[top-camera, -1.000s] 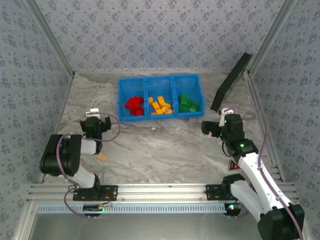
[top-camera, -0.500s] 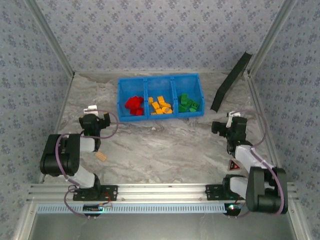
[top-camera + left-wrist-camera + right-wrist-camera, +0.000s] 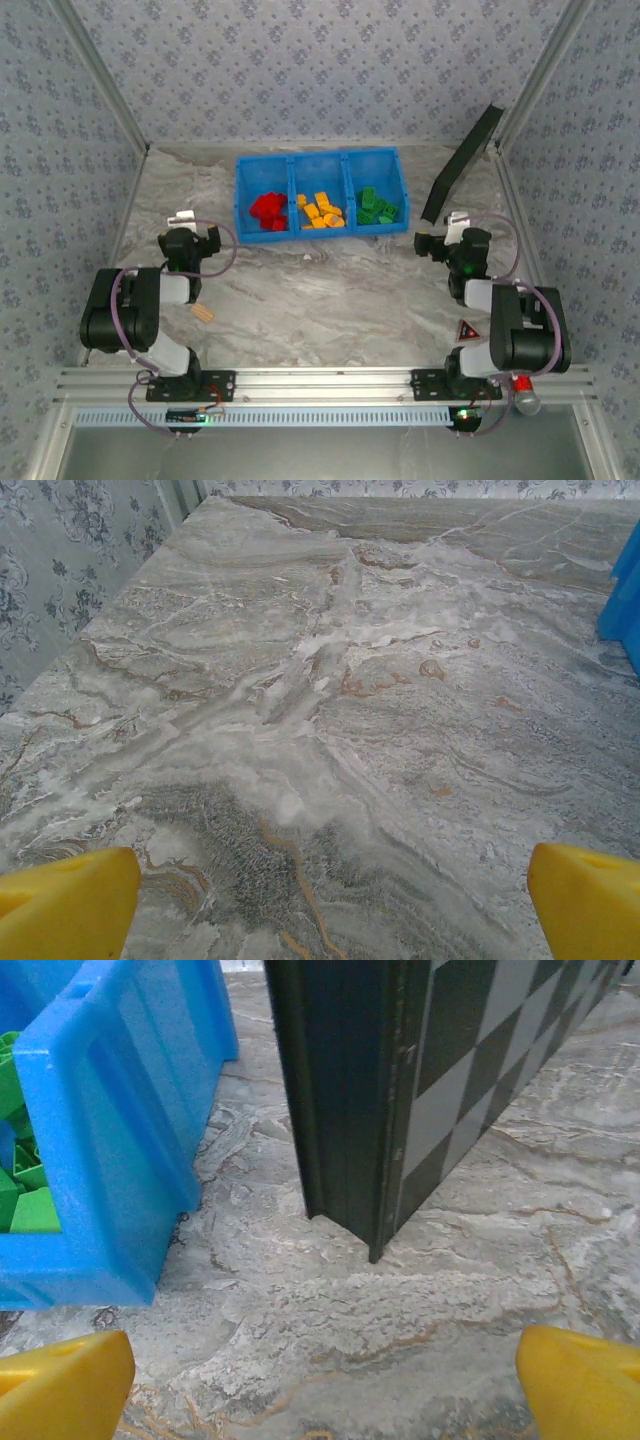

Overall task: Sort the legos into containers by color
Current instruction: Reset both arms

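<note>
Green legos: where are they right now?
In the top view, the green legos lie in the right-hand compartment of the blue bin, next to the orange-yellow legos in the middle one.

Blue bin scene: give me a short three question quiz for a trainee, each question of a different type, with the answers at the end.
1. True or false: seen from the top view, the green legos lie in the rightmost compartment of the bin.
2. Which colour fills the middle compartment? A red, B orange-yellow, C green.
3. In one word each: how do the left tool and the right tool stand?
Key: 1 true; 2 B; 3 open, open.
</note>
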Robot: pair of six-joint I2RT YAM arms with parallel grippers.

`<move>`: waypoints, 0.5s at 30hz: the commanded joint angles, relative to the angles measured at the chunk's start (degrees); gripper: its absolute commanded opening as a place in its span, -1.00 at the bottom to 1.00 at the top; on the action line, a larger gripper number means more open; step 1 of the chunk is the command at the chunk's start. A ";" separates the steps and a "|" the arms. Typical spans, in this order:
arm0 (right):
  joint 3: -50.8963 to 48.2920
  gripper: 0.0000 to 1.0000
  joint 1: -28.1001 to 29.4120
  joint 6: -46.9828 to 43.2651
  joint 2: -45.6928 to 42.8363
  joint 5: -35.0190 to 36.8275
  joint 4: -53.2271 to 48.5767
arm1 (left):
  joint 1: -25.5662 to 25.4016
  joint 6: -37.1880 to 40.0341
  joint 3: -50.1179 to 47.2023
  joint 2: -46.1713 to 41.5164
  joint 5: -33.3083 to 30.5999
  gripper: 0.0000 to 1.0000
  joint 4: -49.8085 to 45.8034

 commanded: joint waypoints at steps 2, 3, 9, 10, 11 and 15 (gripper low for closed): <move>0.52 1.00 0.77 -1.46 4.23 1.13 6.55 | 0.12 -0.60 0.62 -0.51 0.88 0.98 0.61; 1.05 1.00 0.80 -1.29 4.53 1.06 5.88 | 0.07 -0.58 0.67 -0.49 0.80 0.98 0.60; 1.92 1.00 1.32 0.36 4.75 6.98 4.63 | 0.11 -0.58 0.65 -0.43 0.82 0.98 0.53; 1.95 1.00 1.35 0.56 4.75 7.50 4.52 | 0.07 -0.62 0.70 -0.47 0.80 0.98 0.53; 1.97 1.00 1.40 0.66 4.75 7.86 4.45 | 0.11 -0.66 0.70 -0.47 0.86 0.98 0.53; 1.97 1.00 1.53 0.57 4.80 8.10 4.50 | 0.07 -0.60 0.70 -0.47 0.84 0.98 0.57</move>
